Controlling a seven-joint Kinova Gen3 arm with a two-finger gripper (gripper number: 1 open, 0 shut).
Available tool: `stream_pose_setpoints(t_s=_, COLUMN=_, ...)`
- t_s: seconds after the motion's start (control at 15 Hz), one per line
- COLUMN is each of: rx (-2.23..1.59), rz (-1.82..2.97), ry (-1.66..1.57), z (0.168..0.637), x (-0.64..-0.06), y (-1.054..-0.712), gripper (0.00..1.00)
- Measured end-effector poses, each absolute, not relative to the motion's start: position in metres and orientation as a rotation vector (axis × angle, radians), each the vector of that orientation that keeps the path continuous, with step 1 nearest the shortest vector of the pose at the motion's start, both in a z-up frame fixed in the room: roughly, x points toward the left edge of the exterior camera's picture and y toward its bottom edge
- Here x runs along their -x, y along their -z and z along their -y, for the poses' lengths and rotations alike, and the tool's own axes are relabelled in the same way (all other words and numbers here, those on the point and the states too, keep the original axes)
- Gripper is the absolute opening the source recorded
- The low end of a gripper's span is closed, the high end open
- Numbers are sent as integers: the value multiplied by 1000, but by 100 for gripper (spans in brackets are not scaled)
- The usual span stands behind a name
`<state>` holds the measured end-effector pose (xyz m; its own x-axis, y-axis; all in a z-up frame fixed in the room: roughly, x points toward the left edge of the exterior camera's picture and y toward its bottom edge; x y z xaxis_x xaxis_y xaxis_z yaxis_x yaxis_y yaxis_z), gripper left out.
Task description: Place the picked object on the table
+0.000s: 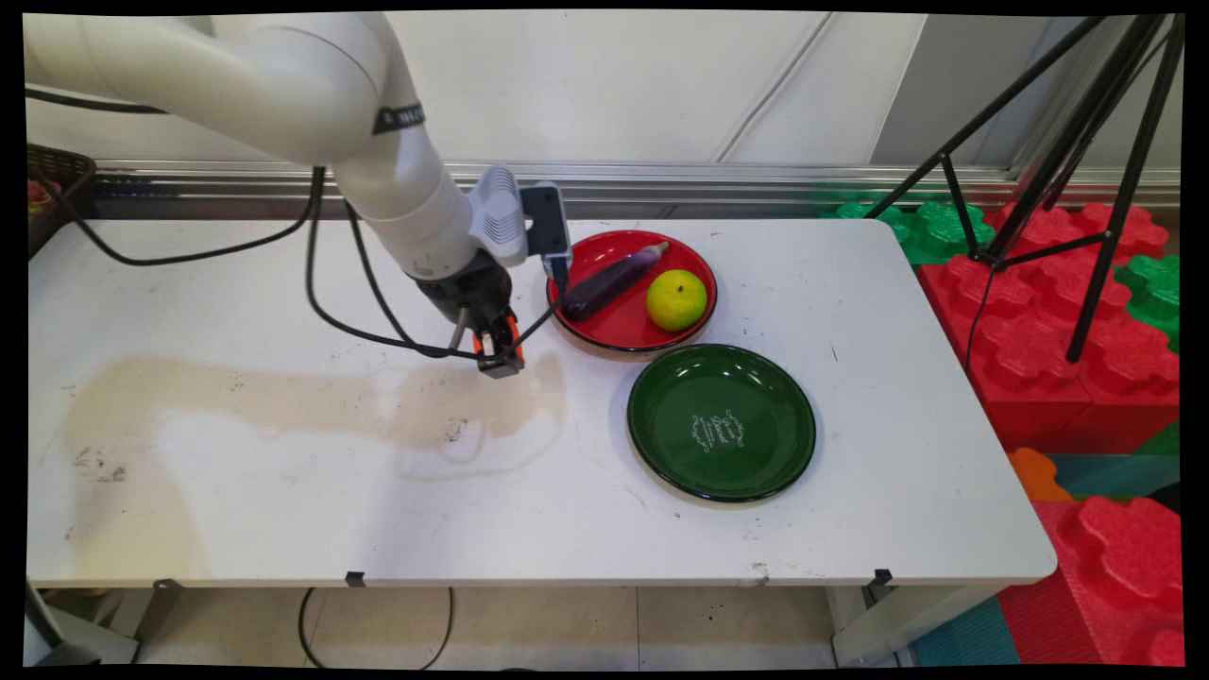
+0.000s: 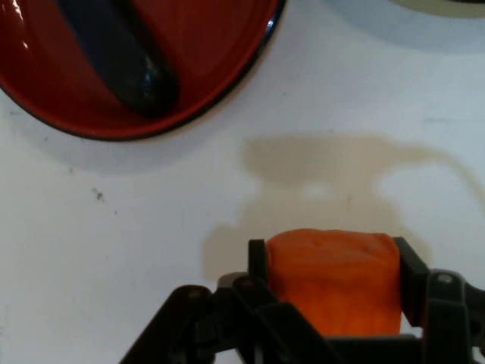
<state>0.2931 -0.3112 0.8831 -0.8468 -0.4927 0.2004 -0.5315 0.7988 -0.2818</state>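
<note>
My gripper [image 1: 498, 351] is shut with nothing in it, its orange finger pads pressed together well above the white table [image 1: 283, 472]. It hangs a little left of the red plate [image 1: 604, 331]. On that plate lie a dark purple eggplant [image 1: 612, 280] and a yellow-green round fruit [image 1: 676, 299]. In the hand view the red plate [image 2: 227, 68] and the eggplant's end [image 2: 144, 76] fill the upper left. A green plate [image 1: 722, 422] with white lettering stands in front of the red one.
Black cables [image 1: 378, 312] hang from the arm over the table's left half. A dark basket [image 1: 52, 189] sits at the far left edge. A black tripod [image 1: 1067, 179] and red and green foam blocks [image 1: 1086, 359] stand off the table to the right.
</note>
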Motion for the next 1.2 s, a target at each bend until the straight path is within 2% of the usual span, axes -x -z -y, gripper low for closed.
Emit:
stream_pose_setpoints(t_s=0.4, rx=-782, rz=2877, ry=-478, z=337, x=-293, y=-844, gripper=0)
stream_pose_setpoints(t_s=1.07, rx=-770, rz=2861, ry=-454, z=348, x=-292, y=-820, gripper=0)
stream_pose_setpoints(t_s=1.13, rx=-769, rz=2859, ry=-449, z=349, x=-292, y=-819, gripper=100)
stream_pose_setpoints(t_s=1.2, rx=-765, rz=2857, ry=-444, z=350, x=-293, y=-817, gripper=100)
